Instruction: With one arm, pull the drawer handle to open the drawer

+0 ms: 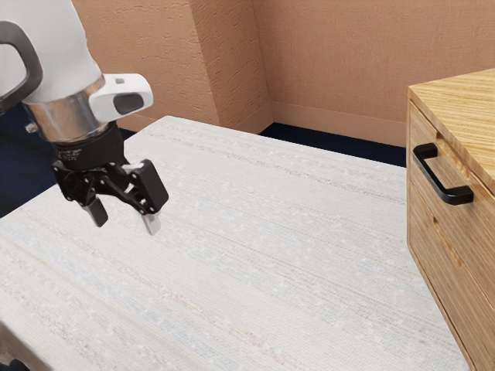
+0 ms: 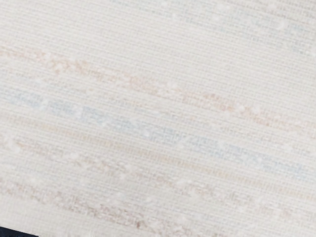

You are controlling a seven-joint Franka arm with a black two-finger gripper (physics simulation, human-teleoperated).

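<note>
My arm (image 1: 46,46) is a smooth white shell edged with a dark grey rim. Just below it gleams a silver collar (image 1: 68,116). Beside the collar juts a white camera pod (image 1: 122,97) with a dark window. Under the collar my gripper (image 1: 125,220) is matte black, its fingers (image 1: 151,222) tipped pale grey.

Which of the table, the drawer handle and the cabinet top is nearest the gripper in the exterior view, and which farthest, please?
1. table, directly below the gripper.
2. drawer handle, across the table at the exterior view's right.
3. cabinet top, above and beyond the handle.
</note>
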